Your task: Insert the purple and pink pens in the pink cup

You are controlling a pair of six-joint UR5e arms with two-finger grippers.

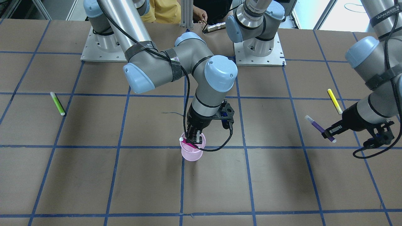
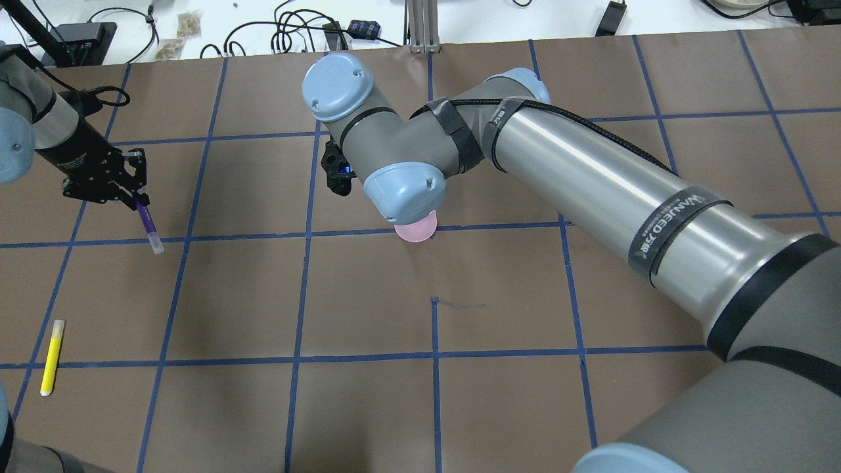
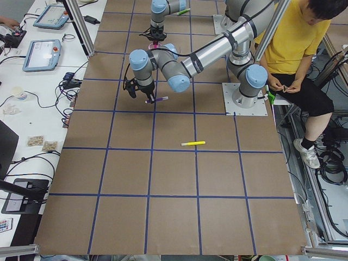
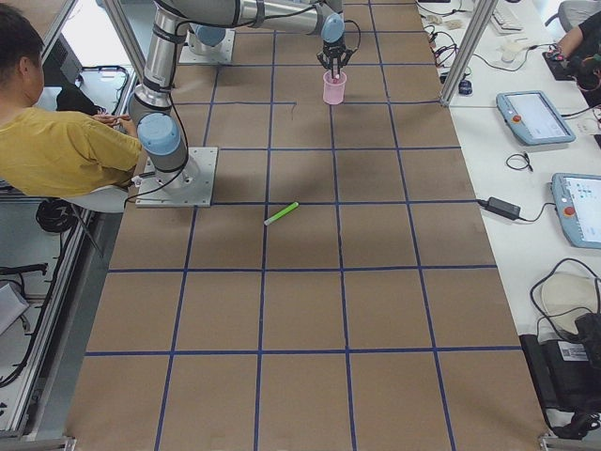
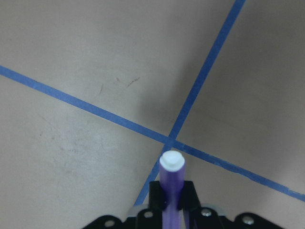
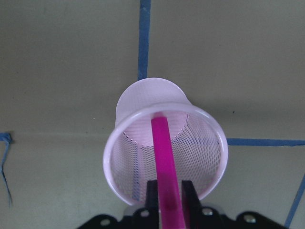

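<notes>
The right gripper [image 1: 193, 138] sits right over the cup [image 1: 192, 154], its fingers closed narrow on the pink pen [image 6: 164, 157]. The pen slants from the fingers across the cup's mouth. In the wrist view its far end meets the cup's far rim; I cannot tell whether the tip is inside the rim or resting on it. The front view shows its white end at the rim's edge, so I judge the pen is not safely in yet.

The step in hand, as I read it, is dropping the pink pen into the cup. To do it well:
- Tip the pen steeper, so its low end points at the cup's floor, not its wall.
- Bring that end clearly inside the rim before letting go.
- Avoid any sideways push, since the cup looks like light mesh and would likely tip or slide.
- Then open and lift straight up from the cup.

The left gripper [image 1: 329, 133] hangs well apart from the cup, on the robot's left. It is clamped on the purple pen [image 1: 317, 127], which I judge is off the table [image 1: 125, 182]. It should approach only once the right arm is clear of the cup's mouth.

A yellow pen [image 1: 334, 101] lies well apart from the cup on that same side. A green pen [image 1: 57, 103] lies well apart on the cup's opposite side. Neither belongs in the cup.
</notes>
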